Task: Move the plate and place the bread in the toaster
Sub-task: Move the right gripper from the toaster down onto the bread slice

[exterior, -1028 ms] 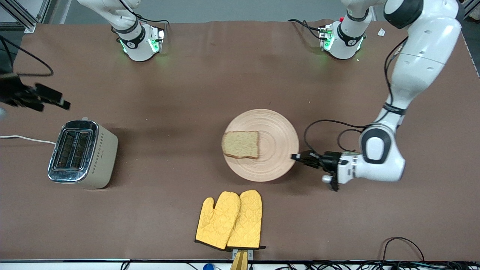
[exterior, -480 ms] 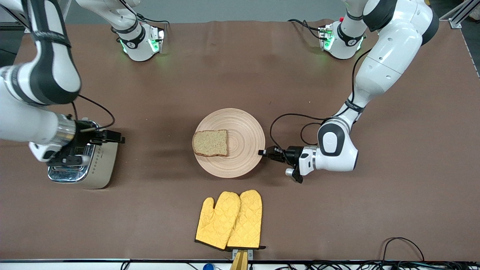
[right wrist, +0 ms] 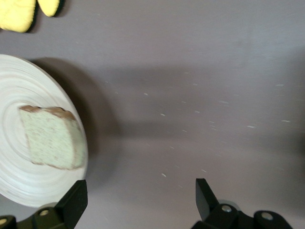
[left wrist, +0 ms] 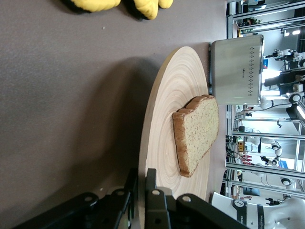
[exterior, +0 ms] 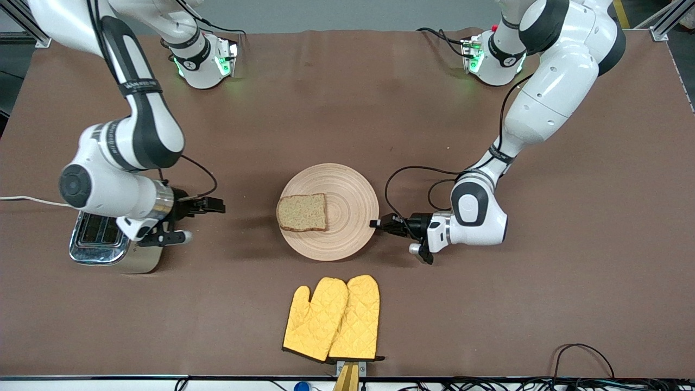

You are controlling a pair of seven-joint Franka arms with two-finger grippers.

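Your left gripper (exterior: pixel 376 223) is clamped on the rim of the plate (exterior: pixel 347 217), at its edge toward the left arm's end. The bread (exterior: pixel 302 212) lies on the plate's part toward the toaster (exterior: pixel 103 247). Your right gripper (exterior: pixel 209 205) hangs wide open over bare table beside the toaster, which your arm partly hides. Yellow oven mitts (exterior: pixel 332 317) lie nearer the camera.

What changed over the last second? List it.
The left gripper, shut on the plate, dragged it and the bread toward the toaster. The right gripper, open, swung in beside the toaster. Toaster and oven mitts stayed put.
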